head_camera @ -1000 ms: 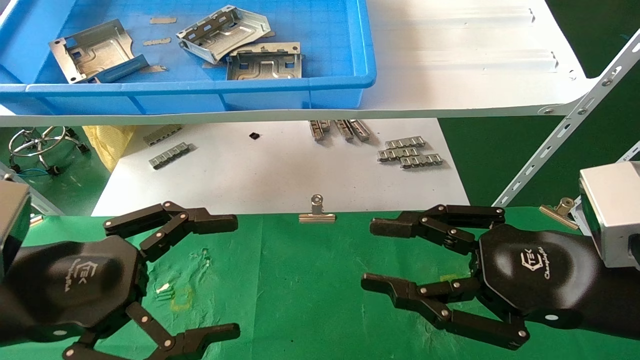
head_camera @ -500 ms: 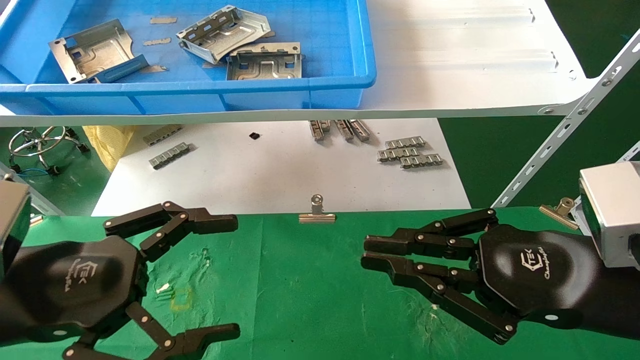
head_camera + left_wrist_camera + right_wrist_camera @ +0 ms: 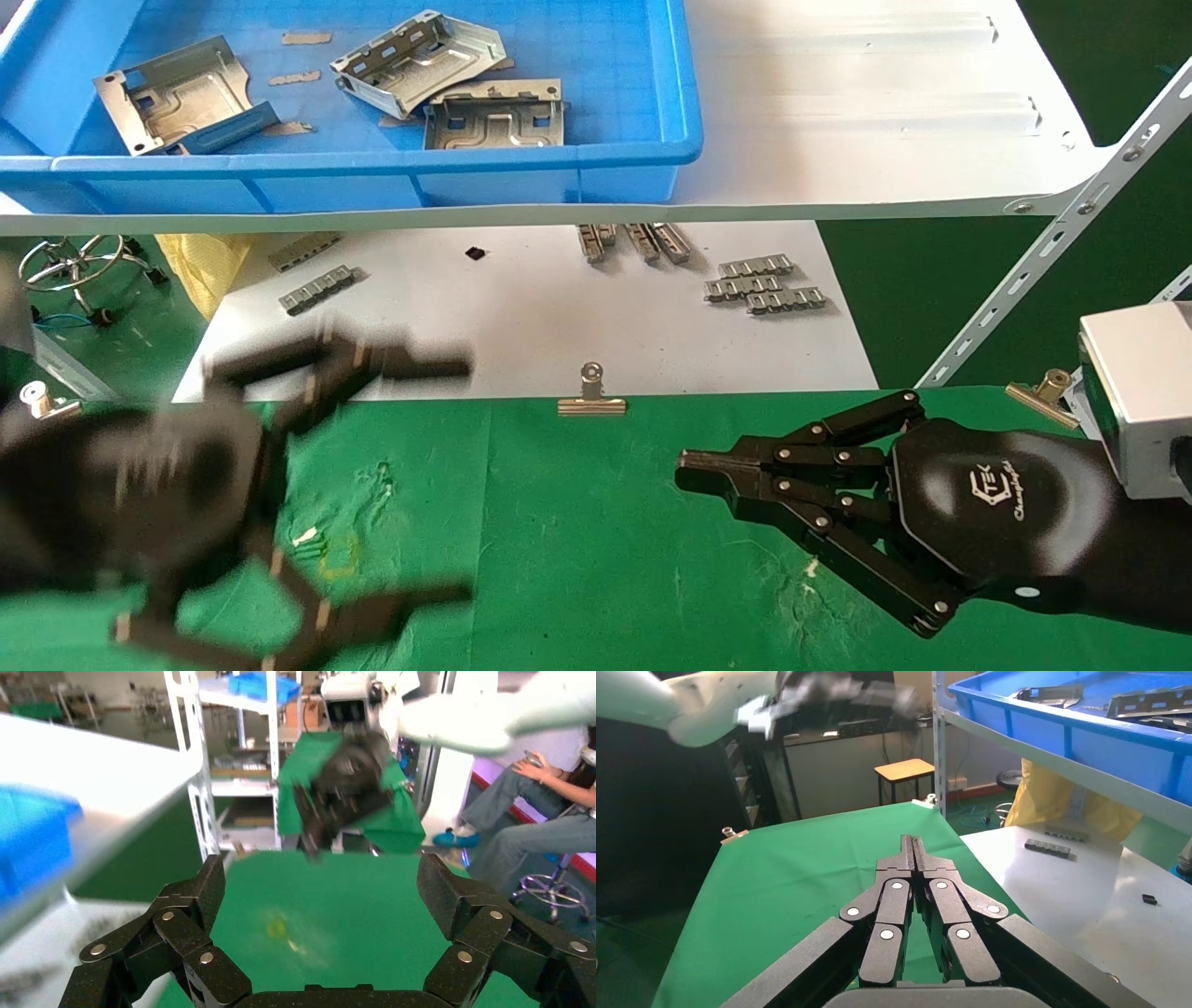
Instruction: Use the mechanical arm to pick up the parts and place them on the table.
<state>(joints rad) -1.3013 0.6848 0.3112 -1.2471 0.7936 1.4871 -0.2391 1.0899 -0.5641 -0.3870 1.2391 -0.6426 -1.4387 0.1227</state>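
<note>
Parts (image 3: 494, 117) lie in the blue bin (image 3: 652, 93) on the shelf, none on the green cloth. Left gripper (image 3: 447, 475) is spread, empty; right gripper (image 3: 684, 466) pressed together. Overlapping plates risk a slipped or doubled grab.

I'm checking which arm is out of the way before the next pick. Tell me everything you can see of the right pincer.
The right pincer is black, with a hexagonal palm bearing a white logo and jointed link fingers pinned with silvery rivets. Its fingers are shut, tips pressed together and holding nothing. It is held well above the green cloth of the table, pointing towards the robot's left, on the right side of the work area. A silvery box-shaped wrist housing sits behind it. It does not touch the cloth.
</note>
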